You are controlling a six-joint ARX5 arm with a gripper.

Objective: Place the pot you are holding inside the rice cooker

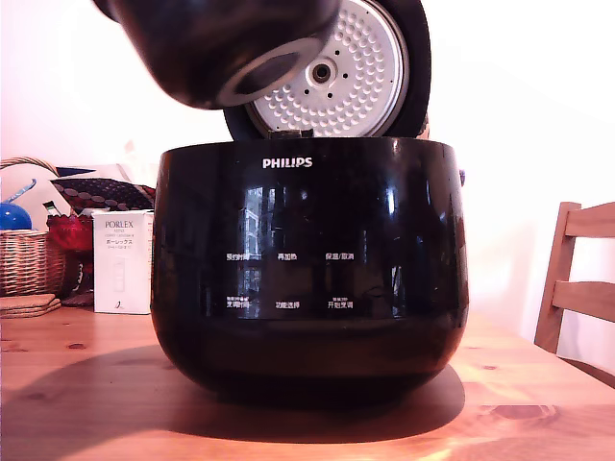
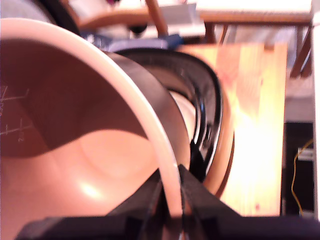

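Rice cooker (image 1: 307,274) fills most of the exterior view, on wooden table (image 1: 77,403), lid (image 1: 360,67) swung up behind w/ dimpled silver plate facing fwd. Cooker's inside not visible from exterior view; wrist view shows its open cavity (image 2: 187,112) as a pale well inside a black rim, apparently nothing in it.

Pot (image 1: 226,43) hangs tilted above cooker rim at approx 11 o'clock, clear of rim, base ring turned toward camera, overlapping lid. Wrist view: pot interior (image 2: 75,145) coppery, bare, level marks on wall.

Open room: gap betw pot and cooker top edge; table free in front.

Gripper (image 2: 171,200) clamped on pot's rim, one finger inside, one outside – seen in wrist view only.

Exterior view's left, 9 o'clock: wicker basket (image 1: 29,259), white box (image 1: 123,261). Right, 3 o'clock: chair (image 1: 577,288).
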